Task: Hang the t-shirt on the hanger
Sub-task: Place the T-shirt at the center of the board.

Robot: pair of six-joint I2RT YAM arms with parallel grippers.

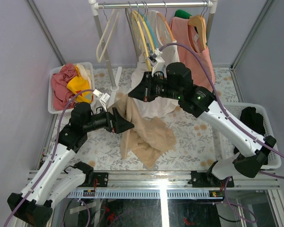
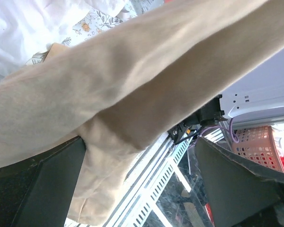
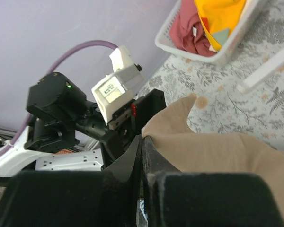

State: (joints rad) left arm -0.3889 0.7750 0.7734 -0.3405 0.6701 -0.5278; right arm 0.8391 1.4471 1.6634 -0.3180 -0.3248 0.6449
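The counter (image 1: 189, 137), covered in a floral-print cloth, fills the middle of the top view. At the top edge stands a metal clothes rail (image 1: 151, 5). On it hang a cream hanger (image 1: 106, 35), yellow hangers (image 1: 141, 28) and the thin light-blue plastic hanger (image 1: 150, 30) right beside them. A wooden hanger (image 1: 199, 22) there carries a salmon-pink top (image 1: 199, 56).

There are two white perforated plastic baskets. The one in the upper left (image 1: 53, 82) holds crumpled dusty-red (image 1: 61, 87), yellow (image 1: 79, 87) and cream cloth. The one at the right edge (image 1: 270, 125) holds a black bundle (image 1: 251, 120).

The plain tan soft t-shirt (image 1: 144, 135) is at frame centre. Its upper edge is lifted off the counter and the rest drapes down in loose folds onto the cloth. A white garment (image 1: 154, 106) lies just behind it, under the right arm.

The right claw (image 3: 142, 142) is closed, pinching the shirt's raised edge between its black fingers. The left claw (image 2: 139, 142) stands wide open, with a band of tan fabric stretched between its two dark fingers (image 2: 42, 184); whether it touches them cannot be told.
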